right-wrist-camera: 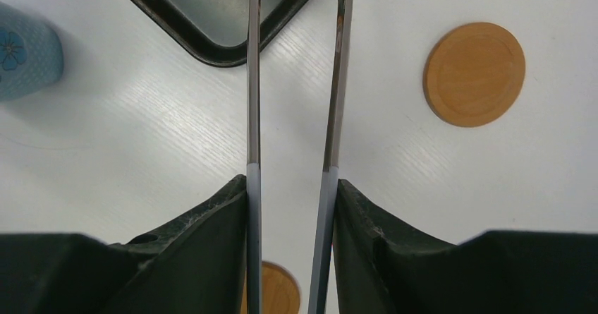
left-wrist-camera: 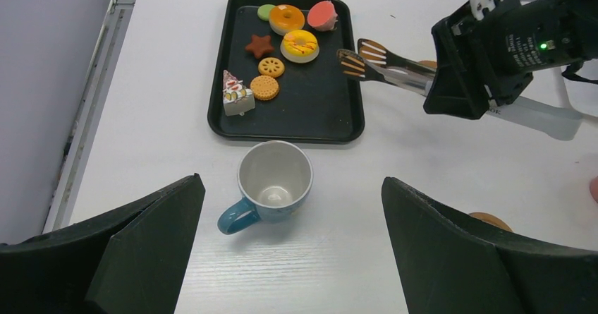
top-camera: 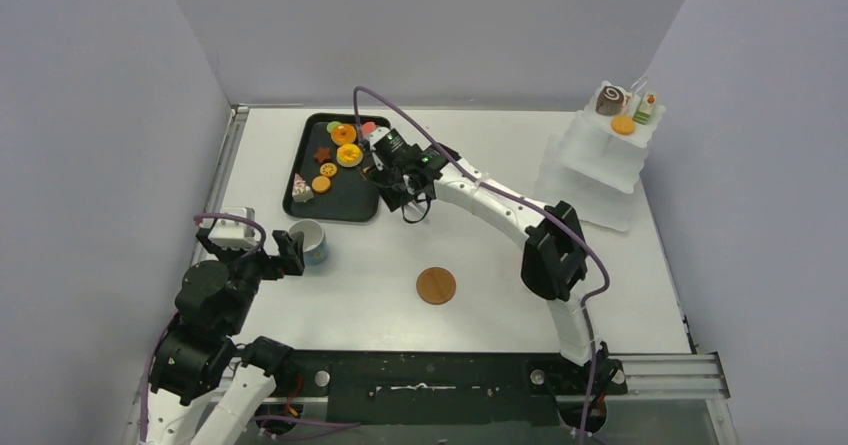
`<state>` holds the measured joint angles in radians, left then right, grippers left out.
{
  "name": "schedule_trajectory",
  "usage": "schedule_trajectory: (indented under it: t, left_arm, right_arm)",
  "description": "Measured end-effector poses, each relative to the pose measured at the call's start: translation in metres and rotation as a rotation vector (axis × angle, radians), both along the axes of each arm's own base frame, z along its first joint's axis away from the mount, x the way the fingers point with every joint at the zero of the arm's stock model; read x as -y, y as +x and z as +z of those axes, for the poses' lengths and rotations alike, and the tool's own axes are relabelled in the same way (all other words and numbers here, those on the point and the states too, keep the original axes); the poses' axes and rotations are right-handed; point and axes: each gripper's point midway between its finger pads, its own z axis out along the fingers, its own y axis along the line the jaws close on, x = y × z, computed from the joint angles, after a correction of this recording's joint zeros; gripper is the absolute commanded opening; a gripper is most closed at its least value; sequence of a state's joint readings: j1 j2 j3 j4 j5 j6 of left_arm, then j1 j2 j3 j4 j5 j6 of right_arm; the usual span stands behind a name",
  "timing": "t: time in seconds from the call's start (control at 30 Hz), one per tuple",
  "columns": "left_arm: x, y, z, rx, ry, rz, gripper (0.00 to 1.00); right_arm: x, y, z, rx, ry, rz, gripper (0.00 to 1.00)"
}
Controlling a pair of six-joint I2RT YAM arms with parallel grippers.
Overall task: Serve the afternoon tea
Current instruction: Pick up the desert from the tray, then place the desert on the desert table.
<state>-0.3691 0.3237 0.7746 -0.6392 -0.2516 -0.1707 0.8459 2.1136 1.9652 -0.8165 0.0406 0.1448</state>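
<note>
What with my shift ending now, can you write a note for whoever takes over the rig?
Right claw: shut on the tongs, tips empty above the tray's right edge.
Left claw: open, blue cup standing just ahead, not gripped.
Done: chocolate roll, a cookie and a small cake sit on the white stand's top tier.
Left: eight pastries lie on the tray; the cup is not on the wooden coaster.
</note>
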Motion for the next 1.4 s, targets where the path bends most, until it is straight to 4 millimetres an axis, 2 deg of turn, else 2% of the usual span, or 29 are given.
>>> schedule_trajectory:
  t: [0.13,0.3,0.43,0.6,0.8,0.93,1.17,1.33,1.4]
  left_arm:
    - [0.0,0.0,0.0,0.0,-0.001,-0.003,0.97]
    - [0.001,0.0,0.0,0.0,-0.001,-0.006,0.97]
    - [0.001,0.0,0.0,0.0,-0.001,-0.006,0.97]
    - [0.002,0.0,0.0,0.0,-0.002,-0.009,0.97]
    - [0.002,0.0,0.0,0.0,-0.003,-0.013,0.97]
    - [0.002,0.0,0.0,0.0,-0.003,-0.013,0.97]
    - [0.003,-0.001,0.0,-0.001,-0.003,-0.016,0.97]
    - [0.003,-0.001,0.0,0.0,-0.003,-0.016,0.97]
    - [0.003,-0.001,0.0,0.0,-0.003,-0.016,0.97]
  right_arm:
    - [0.015,-0.004,0.021,0.034,0.007,-0.042,0.39]
    - [0.044,-0.002,0.047,0.082,0.008,-0.123,0.39]
    - [0.08,0.006,0.064,0.118,0.001,-0.219,0.39]
    - [0.141,0.015,0.082,0.156,-0.015,-0.38,0.39]
    - [0.2,0.022,0.099,0.202,-0.033,-0.539,0.39]
    - [0.23,0.024,0.101,0.212,-0.048,-0.616,0.39]
    - [0.286,0.028,0.091,0.199,-0.081,-0.757,0.39]
    - [0.32,0.032,0.082,0.191,-0.091,-0.848,0.39]
    - [0.324,0.033,0.082,0.193,-0.09,-0.86,0.39]
